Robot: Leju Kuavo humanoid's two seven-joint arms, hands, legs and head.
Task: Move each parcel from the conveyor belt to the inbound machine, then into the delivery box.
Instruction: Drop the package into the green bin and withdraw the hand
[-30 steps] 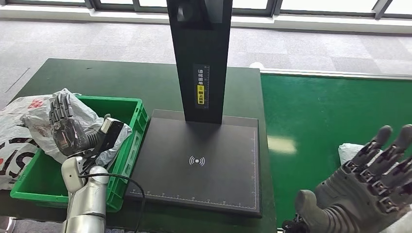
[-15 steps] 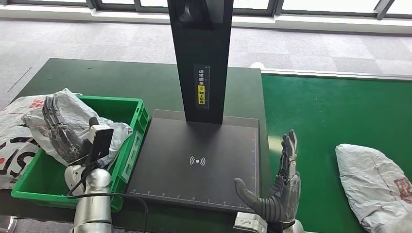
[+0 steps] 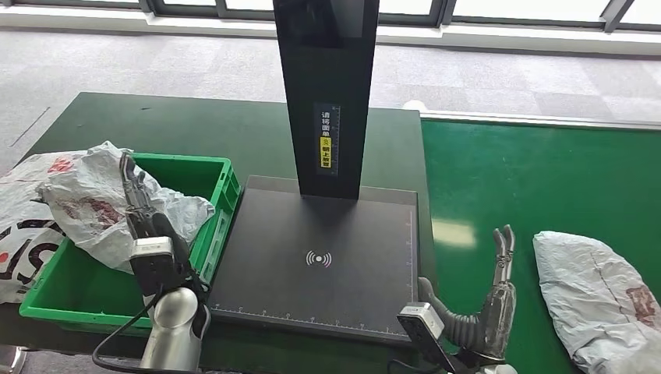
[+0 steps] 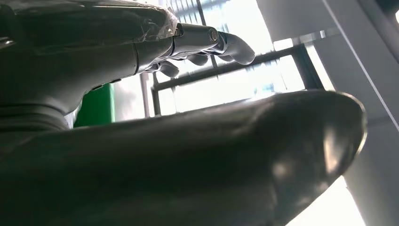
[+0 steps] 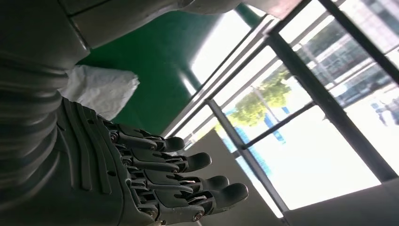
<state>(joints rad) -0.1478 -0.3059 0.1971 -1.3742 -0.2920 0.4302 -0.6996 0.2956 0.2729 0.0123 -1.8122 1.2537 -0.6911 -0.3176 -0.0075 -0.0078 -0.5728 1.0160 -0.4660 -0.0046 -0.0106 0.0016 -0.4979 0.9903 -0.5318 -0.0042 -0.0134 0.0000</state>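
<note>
Right hand (image 3: pixel 485 304) edge-on near front corner of inbound machine (image 3: pixel 316 261), fingers straight and apart, thumb out toward scan plate — holds nothing. White parcel (image 3: pixel 596 292) lies on green conveyor belt (image 3: pixel 538 179), beside right hand, not touching. Left hand (image 3: pixel 139 206) upright over green delivery box (image 3: pixel 199 175), fingers extended, nothing gripped — just in front of crumpled white parcel in box (image 3: pixel 90 204); contact unclear. Another printed bag (image 3: pixel 23 226) hangs over box's outer side on dark green table (image 3: pixel 179 121).
</note>
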